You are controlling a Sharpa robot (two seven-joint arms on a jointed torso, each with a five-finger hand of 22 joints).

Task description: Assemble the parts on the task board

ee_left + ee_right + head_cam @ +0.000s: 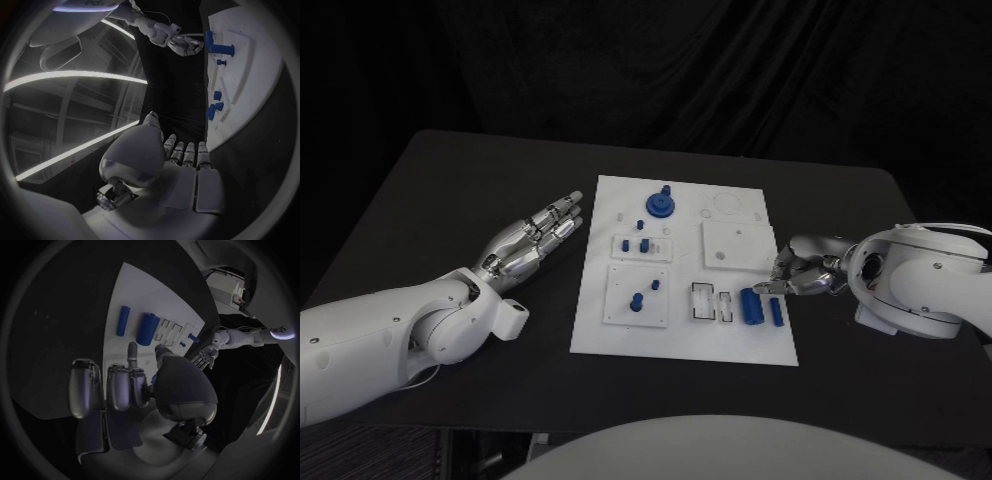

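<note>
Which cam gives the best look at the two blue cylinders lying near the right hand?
Right wrist view: the two blue cylinders lie side by side on the task board, unobstructed, just beyond the right hand. Head view shows them smaller, right beside the hand's fingers. In the left wrist view I cannot pick them out with confidence.

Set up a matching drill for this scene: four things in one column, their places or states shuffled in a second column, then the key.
Things:
1. left hand
2. right hand
3. two blue cylinders
4. blue round part with a peg

Places or states:
A. lying side by side near the task board's near right corner
B. open above the black table, left of the board
C. standing at the board's far end
D. fingers curled, at the board's right edge

Pairs: 1-B, 2-D, 3-A, 4-C
</note>
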